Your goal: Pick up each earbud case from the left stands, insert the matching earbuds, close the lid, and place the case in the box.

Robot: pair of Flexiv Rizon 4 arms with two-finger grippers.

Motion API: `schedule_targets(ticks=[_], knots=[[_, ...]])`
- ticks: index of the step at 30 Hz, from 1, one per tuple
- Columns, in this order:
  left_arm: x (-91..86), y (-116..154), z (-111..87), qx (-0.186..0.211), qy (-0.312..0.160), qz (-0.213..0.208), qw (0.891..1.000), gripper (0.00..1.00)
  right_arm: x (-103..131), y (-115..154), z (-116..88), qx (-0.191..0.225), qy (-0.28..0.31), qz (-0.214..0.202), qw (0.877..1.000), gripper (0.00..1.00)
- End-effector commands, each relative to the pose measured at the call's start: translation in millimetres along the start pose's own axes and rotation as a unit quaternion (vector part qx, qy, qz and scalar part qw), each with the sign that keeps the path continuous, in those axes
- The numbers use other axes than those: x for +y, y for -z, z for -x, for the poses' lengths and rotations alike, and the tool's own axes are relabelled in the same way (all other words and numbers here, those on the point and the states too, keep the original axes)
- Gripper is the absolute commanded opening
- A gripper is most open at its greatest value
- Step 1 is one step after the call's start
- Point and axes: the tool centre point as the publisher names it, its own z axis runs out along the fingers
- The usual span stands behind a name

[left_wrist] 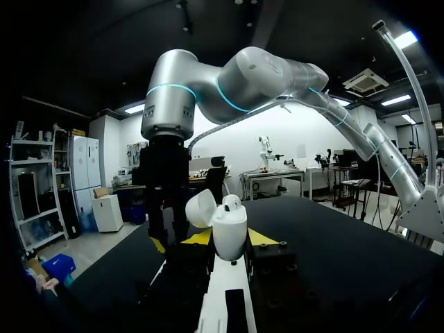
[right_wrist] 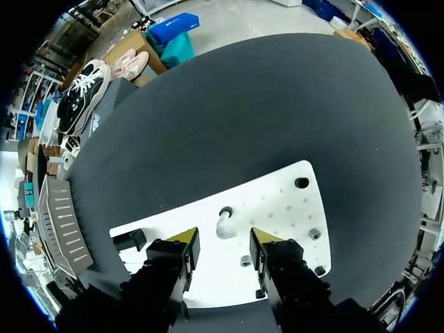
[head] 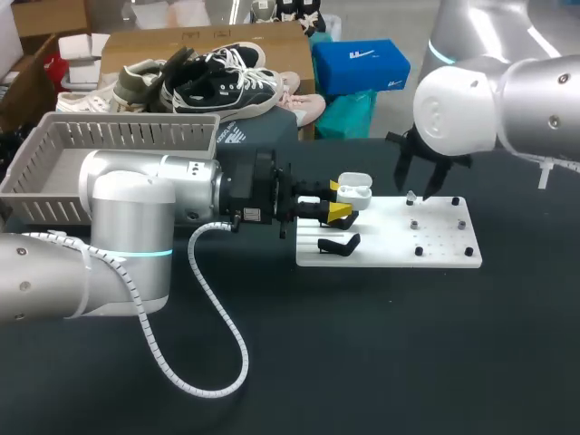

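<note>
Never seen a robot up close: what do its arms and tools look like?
The left arm and right arm are thick, rounded silver tubes with thin teal rings. A white coiled cable hangs off the left one. The left tool and right tool are black, each with two yellow-tipped fingers.

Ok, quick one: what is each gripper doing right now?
Left gripper: shut on the open earbud case.
Right gripper: open, holding nothing, above the white board.

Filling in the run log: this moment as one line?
left gripper: shut on open earbud case | right gripper: open over earbud on white board
</note>
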Motion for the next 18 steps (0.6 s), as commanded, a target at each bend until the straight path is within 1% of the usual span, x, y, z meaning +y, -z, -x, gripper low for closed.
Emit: schedule_targets(ticks=[1,2,4,5,8,18], knots=[[1.1,-0.4,-0.7,-0.001,0.0,-0.001,1.0,0.0,-8.2,0.8,-9.9,-0.018,-0.001,0.01,1.0,0.45],[1.1,-0.4,-0.7,-0.001,0.0,-0.001,1.0,0.0,-8.9,0.6,-10.5,-0.02,-0.002,0.012,1.0,0.45],[1.1,-0.4,-0.7,-0.001,0.0,-0.001,1.0,0.0,-9.6,0.7,-11.8,-0.037,-0.002,0.013,0.999,0.45],[1.1,-0.4,-0.7,-0.001,0.0,-0.001,1.0,0.0,-9.7,0.4,-12.3,-0.038,-0.003,0.014,0.999,0.45],[1.1,-0.4,-0.7,-0.001,0.0,-0.001,1.0,0.0,-10.2,-0.8,-14.1,-0.062,-0.01,0.016,0.998,0.46],[1.1,-0.4,-0.7,-0.001,0.0,-0.001,1.0,0.0,-9.2,-2.6,-15.3,-0.091,-0.024,0.021,0.995,0.44]])
